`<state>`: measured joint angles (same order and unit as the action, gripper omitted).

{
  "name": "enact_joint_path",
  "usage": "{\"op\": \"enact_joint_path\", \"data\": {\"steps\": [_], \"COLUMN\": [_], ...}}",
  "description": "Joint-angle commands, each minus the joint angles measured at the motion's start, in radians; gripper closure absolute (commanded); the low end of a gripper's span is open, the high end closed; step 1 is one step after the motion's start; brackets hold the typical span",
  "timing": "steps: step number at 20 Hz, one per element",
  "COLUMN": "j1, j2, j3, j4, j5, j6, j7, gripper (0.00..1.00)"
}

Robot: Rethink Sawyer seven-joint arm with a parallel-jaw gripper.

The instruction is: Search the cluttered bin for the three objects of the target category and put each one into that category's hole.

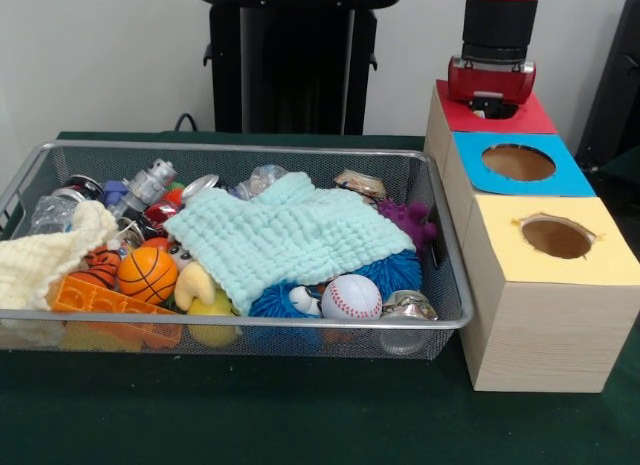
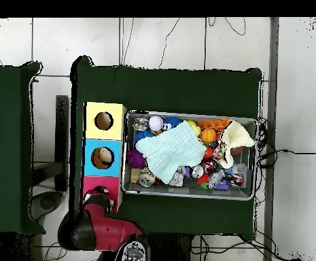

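Note:
The wire mesh bin stands on the green table, full of clutter; it also shows in the overhead view. No spotted fabric scrap shows in either view. The red card panel tops the far end of the wooden box, and its hole is hidden under my gripper. The gripper hangs straight down onto that panel, and its tips are hidden at the hole. In the overhead view the gripper covers the near end of the red panel.
The blue-panel hole and the yellow-panel hole lie nearer the camera. In the bin a mint-green waffle cloth covers the middle and a cream knitted cloth lies at the left, with a small basketball and a baseball.

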<state>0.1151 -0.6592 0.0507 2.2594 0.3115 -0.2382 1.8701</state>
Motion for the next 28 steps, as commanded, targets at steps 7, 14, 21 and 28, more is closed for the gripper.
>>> {"op": "enact_joint_path", "data": {"steps": [7,14,21,28], "j1": [-0.034,-0.03,-0.007,0.079], "j2": [0.007,0.011,-0.003,-0.087], "j3": [0.207,0.222,0.2,0.076], "j4": [-0.052,-0.05,-0.044,-0.079], "j5": [0.14,0.155,0.166,0.217], "j6": [0.214,0.214,0.215,0.42], "j7": [0.275,0.271,0.268,0.231], "gripper": [0.0,0.0,0.0,0.0]}}
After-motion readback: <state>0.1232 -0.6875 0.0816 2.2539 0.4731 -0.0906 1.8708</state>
